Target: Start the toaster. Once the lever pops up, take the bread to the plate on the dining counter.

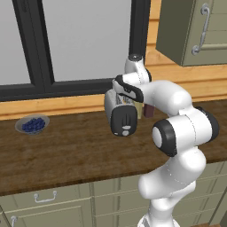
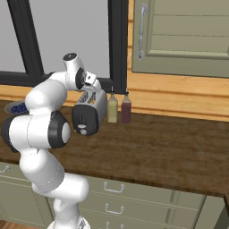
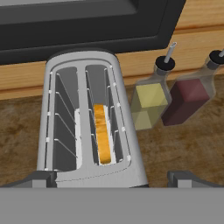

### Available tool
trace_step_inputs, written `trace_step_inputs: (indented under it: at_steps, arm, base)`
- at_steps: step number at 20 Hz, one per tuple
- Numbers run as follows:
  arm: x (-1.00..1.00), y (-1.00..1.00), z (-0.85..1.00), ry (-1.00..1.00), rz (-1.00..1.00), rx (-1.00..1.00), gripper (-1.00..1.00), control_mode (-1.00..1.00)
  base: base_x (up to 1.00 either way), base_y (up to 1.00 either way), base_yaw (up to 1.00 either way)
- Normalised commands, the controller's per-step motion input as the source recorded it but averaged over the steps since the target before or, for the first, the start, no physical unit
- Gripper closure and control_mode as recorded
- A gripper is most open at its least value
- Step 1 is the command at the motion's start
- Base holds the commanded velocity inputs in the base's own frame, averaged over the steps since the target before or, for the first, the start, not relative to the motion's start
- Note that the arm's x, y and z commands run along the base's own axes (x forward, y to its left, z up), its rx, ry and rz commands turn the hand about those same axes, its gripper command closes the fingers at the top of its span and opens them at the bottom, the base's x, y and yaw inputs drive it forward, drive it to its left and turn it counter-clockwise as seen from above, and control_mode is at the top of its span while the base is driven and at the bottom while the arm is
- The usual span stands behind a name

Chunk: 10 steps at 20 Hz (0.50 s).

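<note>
Silver toaster (image 3: pixel 85 118) at centre-left of the hand view, seen from above, with bread (image 3: pixel 102 133) standing deep in its right-hand slot. In the left base view, black end panel facing forward at centre frame on the dark wood counter (image 1: pixel 66 150). Gripper (image 3: pixel 107 180) poised above the toaster, jaws spread wide, holding nothing. Yellow bottle (image 3: pixel 148 103) and dark red bottle (image 3: pixel 188 98) just right of the toaster. Bowl of blueberries (image 1: pixel 32 124) at far left.

Silver toaster (image 3: pixel 83 122), golden-orange bread (image 3: pixel 102 133)
</note>
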Motion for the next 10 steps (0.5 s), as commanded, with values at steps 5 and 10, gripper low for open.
trace_step_inputs:
  at_steps: [5, 10]
  arm:
    - [0.0, 0.0, 0.0, 0.0, 0.0, 0.0, -1.0, -1.0]
    - [0.0, 0.0, 0.0, 0.0, 0.0, 0.0, -1.0, -1.0]
  base:
    - [0.0, 0.0, 0.0]
    - [0.0, 0.0, 0.0]
